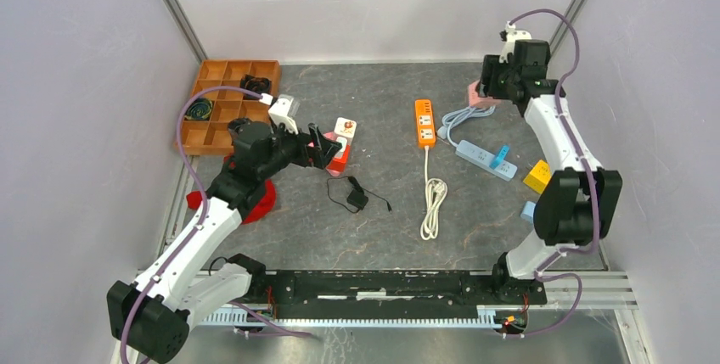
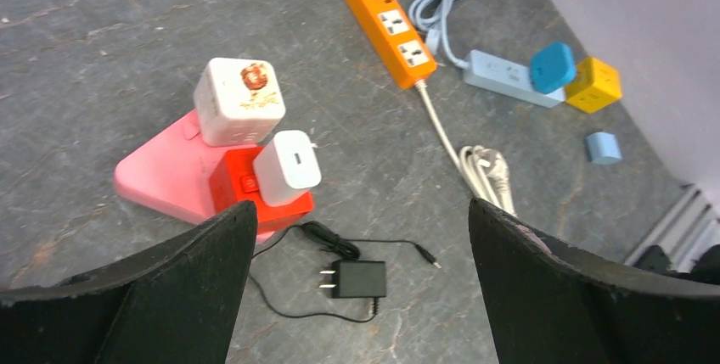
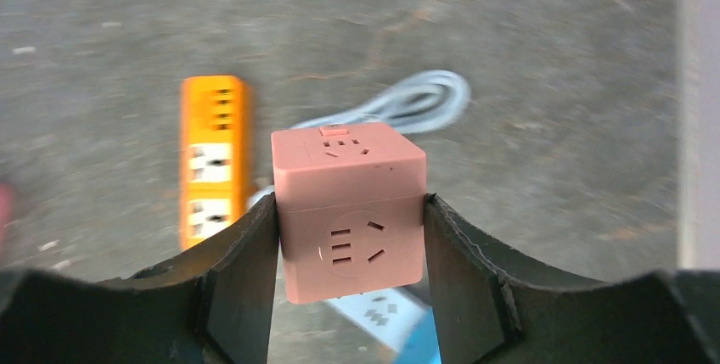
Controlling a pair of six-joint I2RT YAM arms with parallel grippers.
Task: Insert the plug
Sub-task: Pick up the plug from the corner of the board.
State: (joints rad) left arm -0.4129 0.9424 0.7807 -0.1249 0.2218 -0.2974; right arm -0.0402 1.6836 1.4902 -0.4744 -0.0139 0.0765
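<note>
My right gripper is shut on a pink cube socket and holds it above the table; in the top view the cube shows beside that gripper at the back right. My left gripper is open and empty above a black plug adapter with a thin cord, which lies on the table. In the top view the left gripper is next to a red socket block with a white charger in it. An orange power strip lies mid-table.
A pink base carries a white cube adapter. A light blue strip with a blue plug, a yellow cube, a small blue cube, a coiled white cable, a wooden compartment tray and a red disc stand around.
</note>
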